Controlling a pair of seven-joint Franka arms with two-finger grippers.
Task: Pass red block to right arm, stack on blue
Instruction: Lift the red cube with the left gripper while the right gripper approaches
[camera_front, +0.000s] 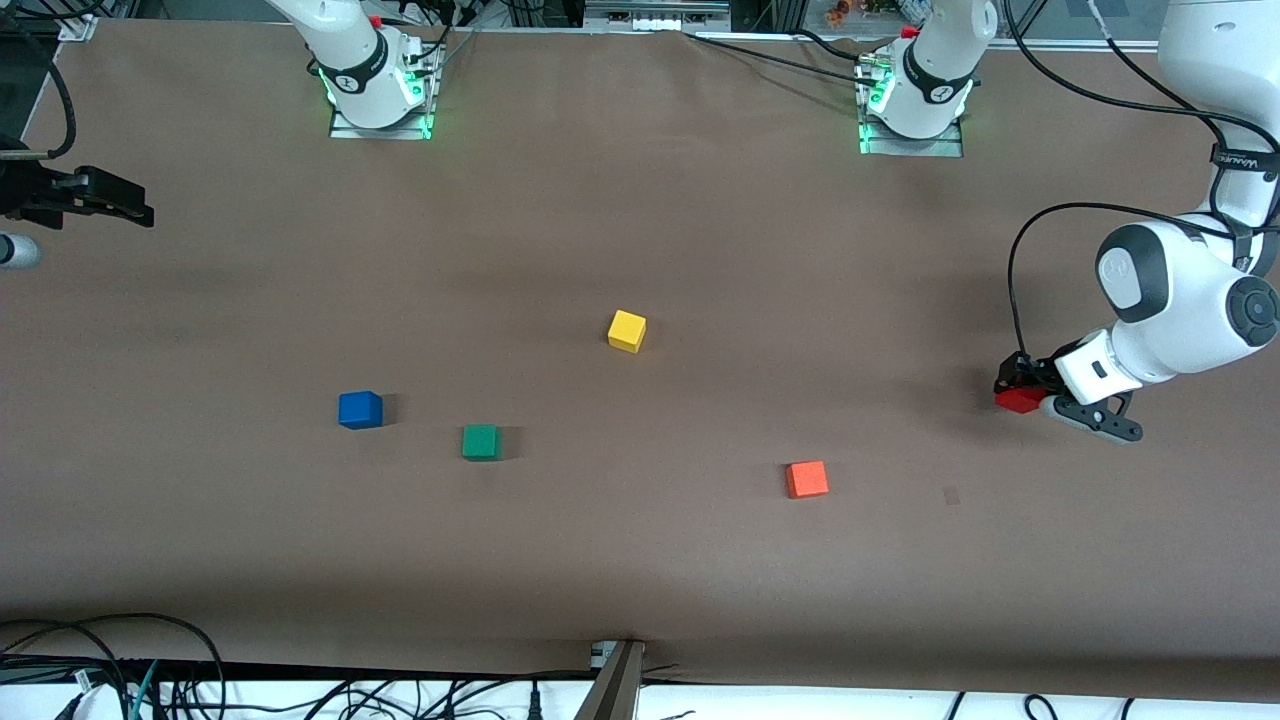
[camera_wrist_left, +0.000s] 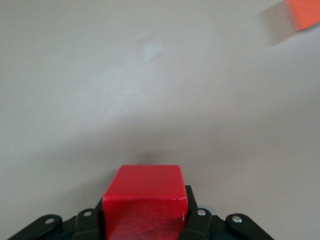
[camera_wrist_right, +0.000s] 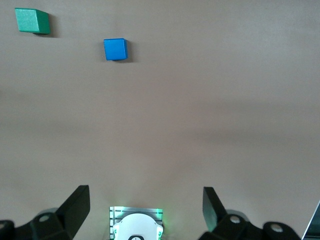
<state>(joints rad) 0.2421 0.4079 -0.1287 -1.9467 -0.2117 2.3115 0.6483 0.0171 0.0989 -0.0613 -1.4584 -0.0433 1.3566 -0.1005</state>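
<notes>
My left gripper (camera_front: 1016, 392) is shut on the red block (camera_front: 1019, 400), low over the table at the left arm's end. In the left wrist view the red block (camera_wrist_left: 145, 192) fills the gap between the black linked fingers (camera_wrist_left: 200, 225). It does not touch the table. The blue cube (camera_front: 360, 410) sits on the table toward the right arm's end and also shows in the right wrist view (camera_wrist_right: 115, 49). My right gripper (camera_front: 125, 207) hangs at the right arm's end of the table, open and empty, with its fingers (camera_wrist_right: 75, 205) wide apart.
A yellow cube (camera_front: 627, 330) sits mid-table. A green cube (camera_front: 480, 441) (camera_wrist_right: 32, 21) lies beside the blue one. An orange-red cube (camera_front: 806, 479) (camera_wrist_left: 304, 12) lies nearer the front camera than the left gripper. The arm bases (camera_front: 375, 90) (camera_front: 915, 100) stand along the table's edge.
</notes>
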